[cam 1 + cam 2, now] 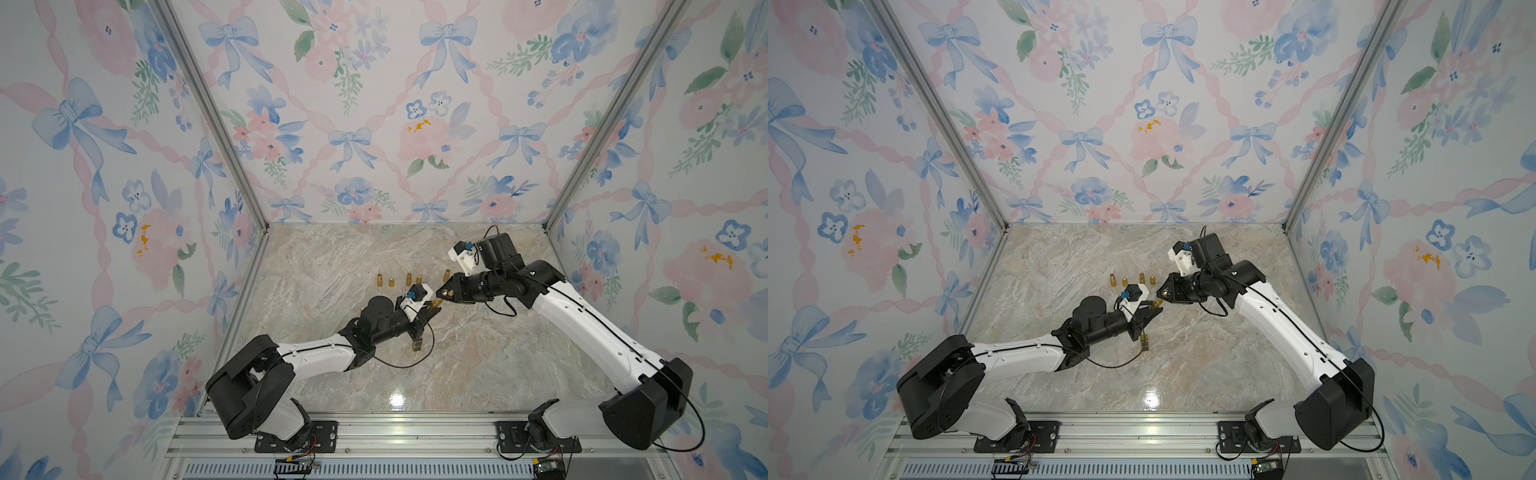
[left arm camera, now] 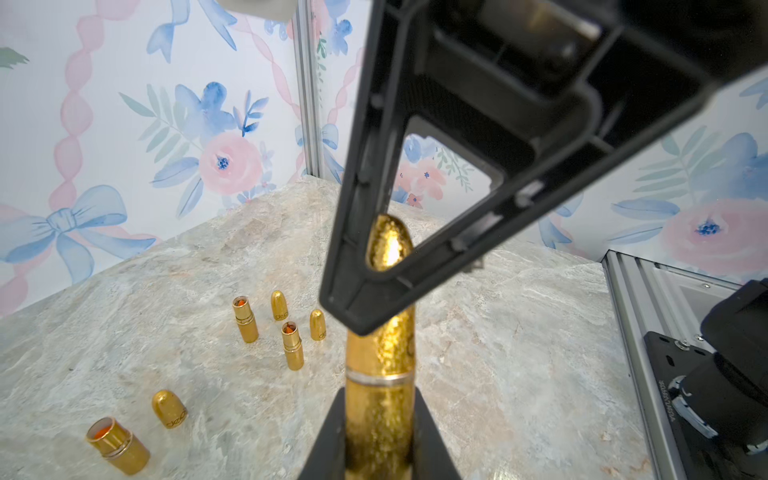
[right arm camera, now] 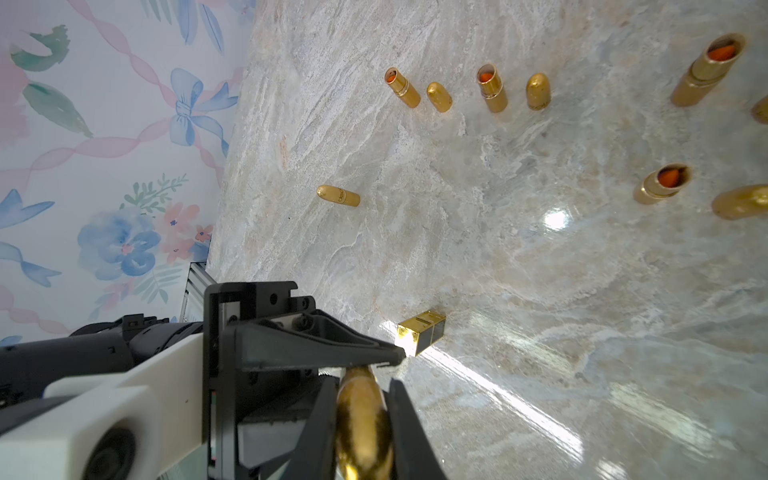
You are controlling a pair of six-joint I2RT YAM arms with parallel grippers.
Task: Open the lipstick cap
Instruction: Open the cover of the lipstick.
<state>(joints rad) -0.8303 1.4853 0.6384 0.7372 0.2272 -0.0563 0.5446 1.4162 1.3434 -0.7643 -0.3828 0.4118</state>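
The left claw (image 1: 432, 308) is pressed together on the lower part of a gold lipstick (image 1: 437, 302) and holds it in the air above the marble tabletop (image 1: 478, 365), near its middle. The right claw (image 1: 445, 293) comes from the opposite side and pinches the rounded cap (image 2: 390, 245) of the same lipstick between its black fingers (image 3: 411, 432). The cap is on the tube, and at the thin silver ring (image 2: 380, 377) no gap is visible. Behind the two claws, several opened gold tubes (image 2: 246, 320) with orange colour inside stand on the tabletop. Loose caps (image 2: 279, 305) stand beside them. A square gold case (image 3: 422, 332) lies on the tabletop near the left claw.
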